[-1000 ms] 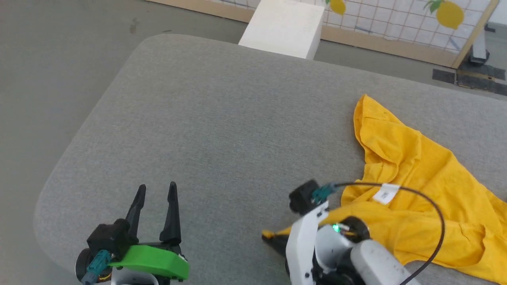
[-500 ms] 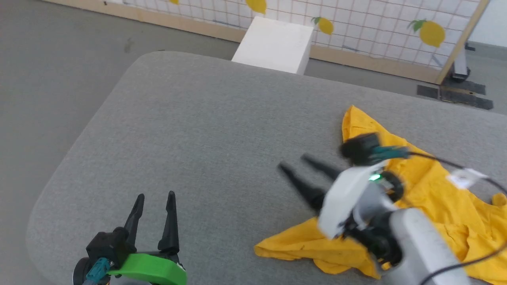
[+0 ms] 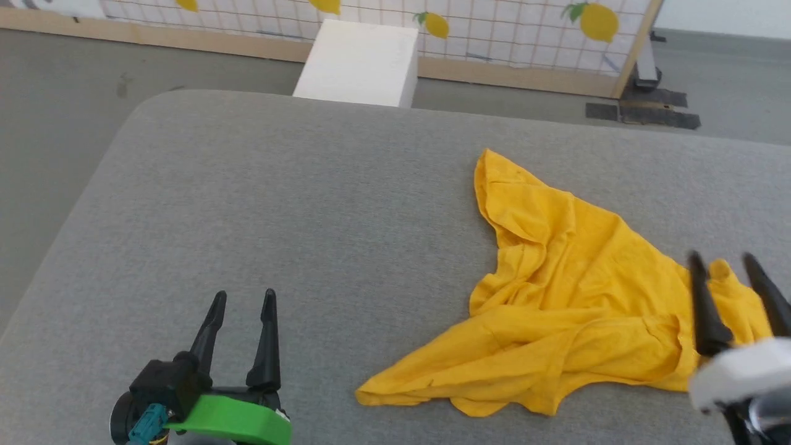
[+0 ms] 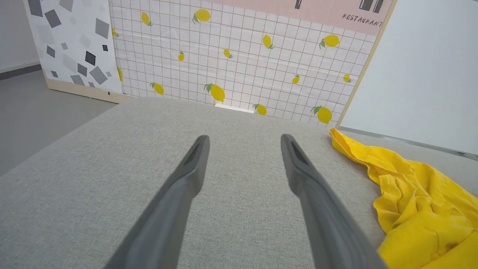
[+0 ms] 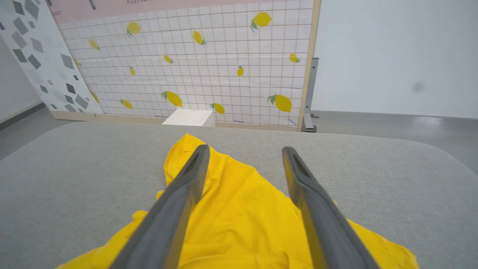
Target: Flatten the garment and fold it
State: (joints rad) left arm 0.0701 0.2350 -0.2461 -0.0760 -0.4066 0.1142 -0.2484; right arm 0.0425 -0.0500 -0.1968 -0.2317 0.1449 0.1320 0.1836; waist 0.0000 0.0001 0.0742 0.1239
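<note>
The garment (image 3: pixel 568 296), a plain bright yellow T-shirt, lies crumpled on the right half of the grey cushioned surface (image 3: pixel 296 204), one corner stretched toward the front. My right gripper (image 3: pixel 722 258) hangs open over its right end with nothing between its fingers; the right wrist view shows the yellow cloth (image 5: pixel 242 220) under the spread fingers (image 5: pixel 186 186). My left gripper (image 3: pixel 242 298) stands open and empty at the front left, well apart from the shirt. In the left wrist view the shirt's edge (image 4: pixel 410 186) lies right of that gripper (image 4: pixel 242 138).
A white block (image 3: pixel 361 62) stands on the floor beyond the cushion's far edge. Behind it runs a tiled partition with lemon prints (image 3: pixel 494 31) on a wooden frame. The cushion's rounded corner (image 3: pixel 142 105) drops to grey floor at the left.
My right gripper has opened, let go of the shirt's front corner, and swung up and to the right over the shirt. The head camera has also shifted. The left gripper has moved a little nearer the shirt.
</note>
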